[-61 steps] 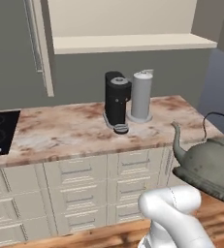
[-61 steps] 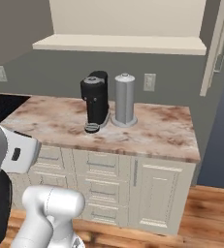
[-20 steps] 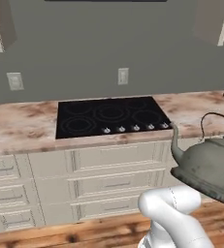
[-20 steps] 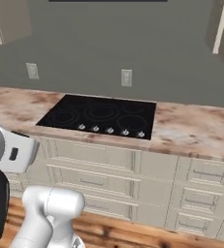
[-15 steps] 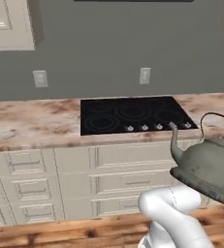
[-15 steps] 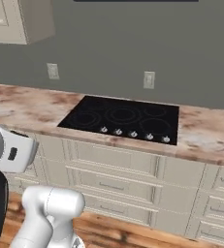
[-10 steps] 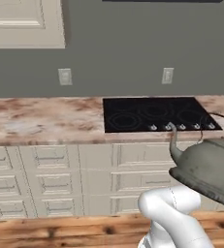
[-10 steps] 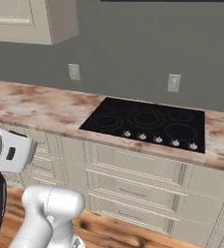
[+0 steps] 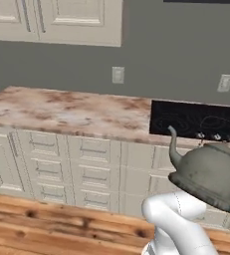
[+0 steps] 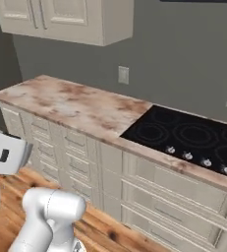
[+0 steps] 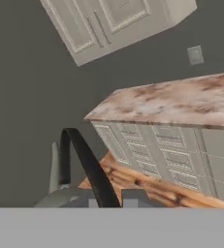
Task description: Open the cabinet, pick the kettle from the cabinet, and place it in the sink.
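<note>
The kettle [image 9: 208,174], dull grey-green with a curved spout, hangs in the air close to the left base camera, above my white arm. In the hand view its dark arched handle [image 11: 87,160] rises right in front of the lens, with the spout to its left. My gripper [image 11: 111,200] is shut on that handle at the bottom of the hand view. The task's cabinet and the sink are out of view.
A marble counter [image 9: 61,112] runs over cream drawers [image 9: 47,164]. The black cooktop [image 10: 184,135] is set into it on the right. A cream wall cabinet [image 10: 66,19] with shut doors hangs at upper left. Wooden floor [image 9: 47,224] lies in front.
The whole picture has slid to the right, so the base has turned to the left. The cooktop has gone from centre to the right edge. The kettle keeps its place in the view.
</note>
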Motion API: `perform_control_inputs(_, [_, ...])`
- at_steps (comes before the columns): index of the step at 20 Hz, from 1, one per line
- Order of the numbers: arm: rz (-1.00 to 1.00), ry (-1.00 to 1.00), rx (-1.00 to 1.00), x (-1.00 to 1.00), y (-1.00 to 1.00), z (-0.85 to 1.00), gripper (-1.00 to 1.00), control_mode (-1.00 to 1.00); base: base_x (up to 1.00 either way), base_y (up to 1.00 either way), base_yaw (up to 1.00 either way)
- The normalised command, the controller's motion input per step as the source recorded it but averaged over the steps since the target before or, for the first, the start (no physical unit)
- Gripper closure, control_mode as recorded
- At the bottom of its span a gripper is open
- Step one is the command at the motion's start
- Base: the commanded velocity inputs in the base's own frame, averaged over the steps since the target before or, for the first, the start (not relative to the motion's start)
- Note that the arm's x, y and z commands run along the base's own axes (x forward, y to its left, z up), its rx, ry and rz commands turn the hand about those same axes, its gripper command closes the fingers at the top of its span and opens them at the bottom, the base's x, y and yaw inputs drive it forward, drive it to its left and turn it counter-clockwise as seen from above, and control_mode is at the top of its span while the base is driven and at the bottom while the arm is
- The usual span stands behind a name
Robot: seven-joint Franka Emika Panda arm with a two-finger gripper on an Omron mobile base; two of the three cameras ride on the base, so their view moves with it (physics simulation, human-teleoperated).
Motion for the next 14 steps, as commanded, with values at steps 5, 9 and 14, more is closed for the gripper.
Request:
perform_control_inputs(5, [0.00,0.00,0.00,0.00,0.00,0.00,1.00,1.00,-0.20,0.05,0.57])
perform_control_inputs(9, [0.00,0.00,0.00,0.00,0.00,0.00,1.00,1.00,-0.31,0.00,0.60])
perform_control_inputs(14, [0.00,0.00,0.00,0.00,0.00,0.00,1.00,1.00,-0.21,0.00,0.61])
